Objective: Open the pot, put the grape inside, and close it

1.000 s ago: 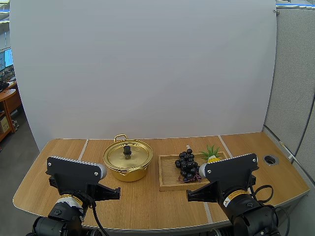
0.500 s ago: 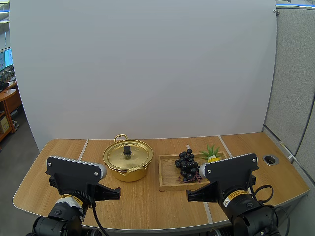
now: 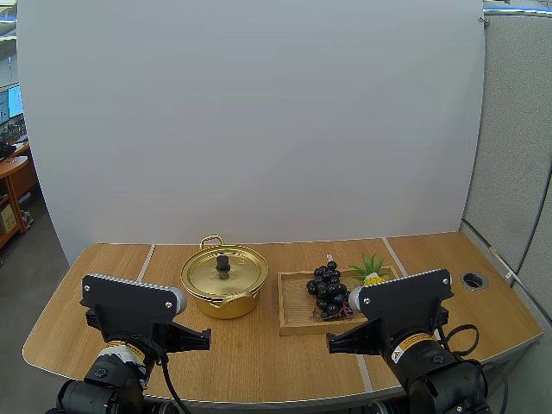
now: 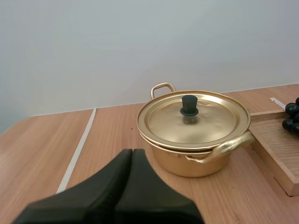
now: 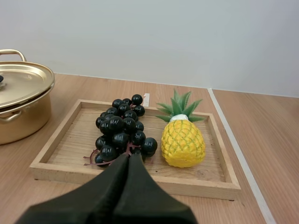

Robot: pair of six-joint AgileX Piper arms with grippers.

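On tray point(image 5: 133, 177) — grapes point(image 5: 120, 133) | pot point(image 4: 187, 165) lidded | left hand point(image 4: 132, 153), right hand point(image 5: 129, 158) — both pressed together

Office, going by grey partition point(image 3: 513, 129) and desk point(image 3: 15, 170)

High view: raised behind the near edge of the table point(image 3: 259, 345), facing far and down, distant enough to hold most of it. Left wrist view: low and near, facing the far side, on the pot point(image 4: 177, 163). Right wrist view: low and near, on the wooden tray point(image 5: 201, 185). Shared by all three: pot and tray's left rim
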